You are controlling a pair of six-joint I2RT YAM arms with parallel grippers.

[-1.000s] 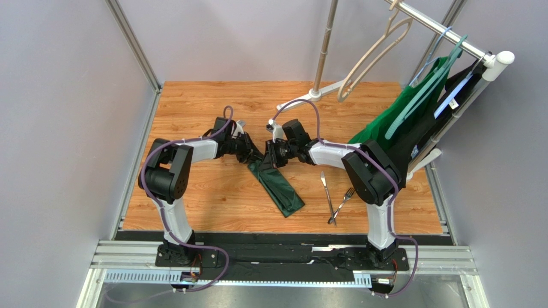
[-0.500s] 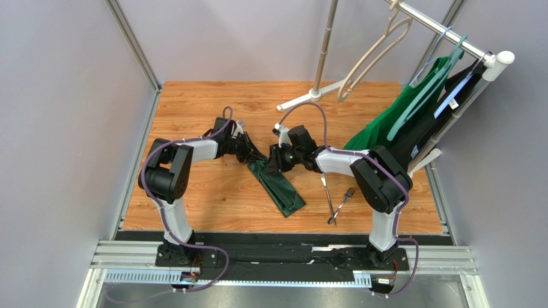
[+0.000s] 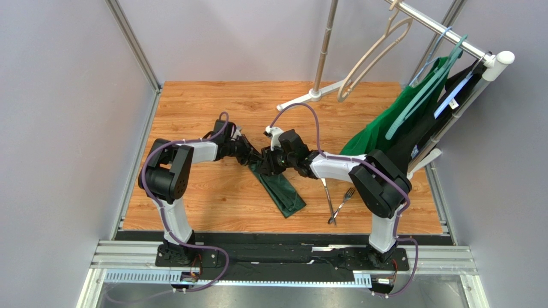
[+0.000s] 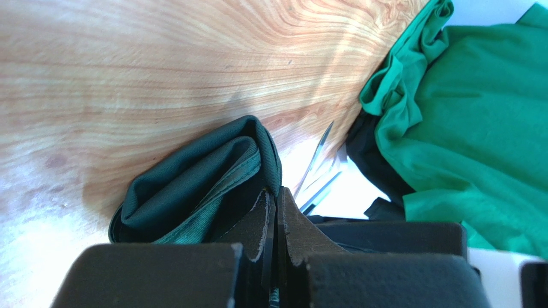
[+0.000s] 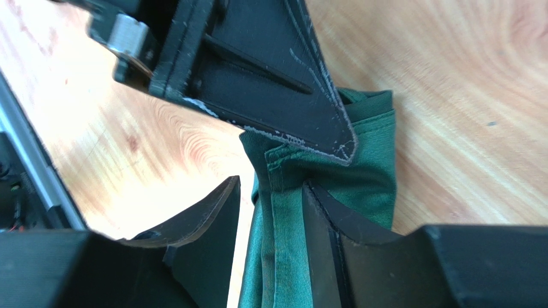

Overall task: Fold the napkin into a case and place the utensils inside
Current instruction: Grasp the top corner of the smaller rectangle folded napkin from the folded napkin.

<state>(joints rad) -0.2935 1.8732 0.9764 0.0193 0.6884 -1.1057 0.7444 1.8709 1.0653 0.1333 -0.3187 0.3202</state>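
The napkin is a narrow folded dark green strip lying diagonally on the wooden table. My left gripper is at its far end, shut on a bunched cloth edge; the jaws press together. My right gripper is right beside it, open, with the napkin's hemmed edge between its fingers. The left gripper's finger shows just above. The two silver utensils, a fork among them, lie crossed to the right of the napkin, also in the left wrist view.
A brighter green garment on a teal hanger hangs from a rack at the back right; it also fills the right of the left wrist view. The rack's white foot rests on the table behind the grippers.
My right gripper has moved a little left onto the napkin's far end, closing in on the left gripper. The left gripper has hardly moved.
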